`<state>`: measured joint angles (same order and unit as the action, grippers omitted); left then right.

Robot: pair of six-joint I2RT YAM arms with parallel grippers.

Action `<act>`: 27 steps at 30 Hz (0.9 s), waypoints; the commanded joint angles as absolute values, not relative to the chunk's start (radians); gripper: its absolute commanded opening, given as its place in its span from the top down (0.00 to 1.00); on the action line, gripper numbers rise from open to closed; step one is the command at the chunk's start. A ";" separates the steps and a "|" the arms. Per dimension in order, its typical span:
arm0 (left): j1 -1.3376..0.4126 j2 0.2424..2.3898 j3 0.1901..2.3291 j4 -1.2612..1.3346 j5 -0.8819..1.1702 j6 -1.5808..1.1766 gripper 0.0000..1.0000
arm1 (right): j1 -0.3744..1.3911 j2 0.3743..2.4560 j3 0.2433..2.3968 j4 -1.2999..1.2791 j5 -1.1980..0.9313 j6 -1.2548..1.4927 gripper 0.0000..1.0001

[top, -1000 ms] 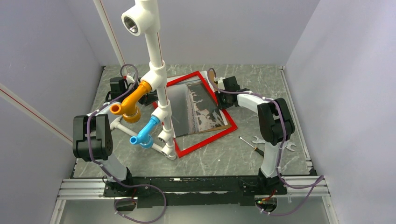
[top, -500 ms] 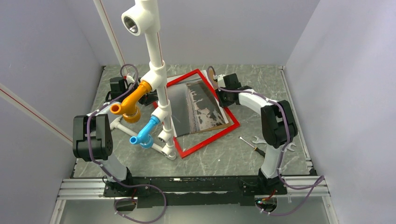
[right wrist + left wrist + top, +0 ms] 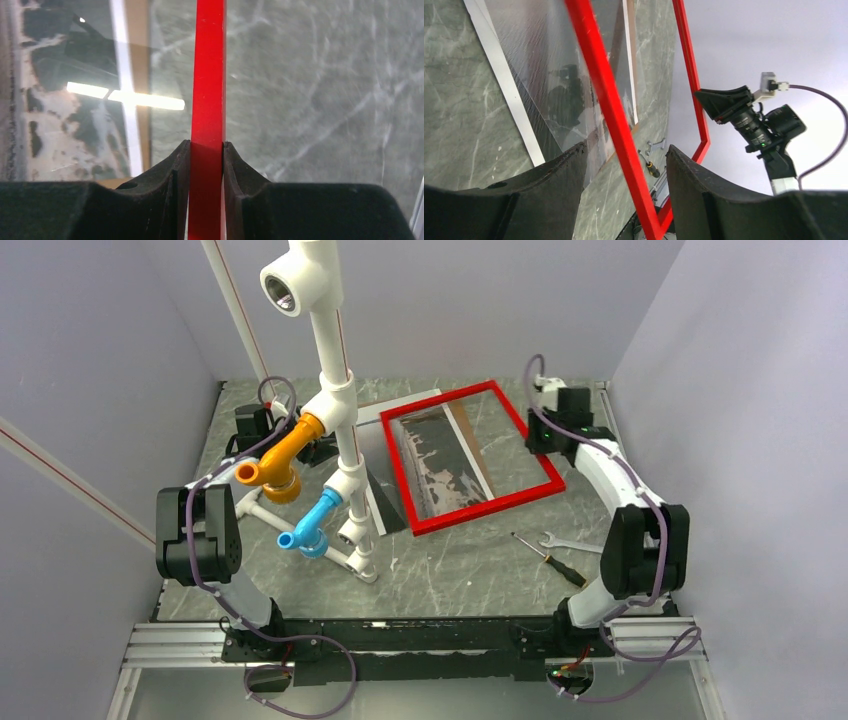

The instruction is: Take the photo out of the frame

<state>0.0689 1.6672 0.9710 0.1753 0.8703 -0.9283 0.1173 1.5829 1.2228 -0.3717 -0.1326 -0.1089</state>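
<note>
The red frame (image 3: pixel 470 515) hangs tilted above the table, with no glass in it. My right gripper (image 3: pixel 540 436) is shut on the frame's far right bar; in the right wrist view the bar (image 3: pixel 210 75) is clamped between the fingers of that gripper (image 3: pixel 206 146). The photo (image 3: pixel 440 465), grey and dark with a pale border, lies flat on the table, partly under the frame and partly left of it. My left gripper (image 3: pixel 318 450) is open by the photo's left edge. In its wrist view that gripper (image 3: pixel 626 152) shows the photo's border (image 3: pixel 504 85) and the frame (image 3: pixel 599 85) beyond its fingers.
A tall white pipe stand (image 3: pixel 335 390) with an orange fitting (image 3: pixel 280 465) and a blue fitting (image 3: pixel 315 520) stands left of the photo. A brown backing strip (image 3: pixel 470 445) shows beside the photo. A screwdriver (image 3: pixel 545 558) and a wrench (image 3: pixel 572 543) lie front right. Walls close three sides.
My right arm has swung right and back, lifting the red frame off the photo and carrying it right. The photo stayed on the table. The left arm has not moved.
</note>
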 commanded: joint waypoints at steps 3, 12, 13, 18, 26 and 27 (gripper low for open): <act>0.061 1.662 0.999 0.281 0.927 -0.936 0.37 | 0.024 1.486 1.131 -0.249 -0.274 -0.018 1.00; 0.048 1.680 1.005 0.276 0.934 -0.935 0.37 | -0.084 1.611 1.180 -0.303 0.106 -0.111 0.93; 0.047 1.681 1.002 0.285 0.936 -0.941 0.37 | -0.083 1.633 1.206 -0.313 0.159 -0.107 0.71; 0.038 1.688 1.000 0.288 0.933 -0.939 0.37 | 0.010 1.723 1.327 -0.394 0.447 -0.035 0.00; 0.014 1.731 1.007 0.285 0.939 -0.937 0.37 | 0.286 1.769 1.418 -0.425 0.219 0.251 0.00; 0.007 1.739 1.006 0.293 0.942 -0.945 0.37 | 0.323 1.771 1.390 -0.374 0.188 0.287 0.00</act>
<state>0.0406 1.7138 0.9710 0.2424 0.8955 -0.9630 0.2157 1.7786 1.4006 -0.4217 0.3500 0.0746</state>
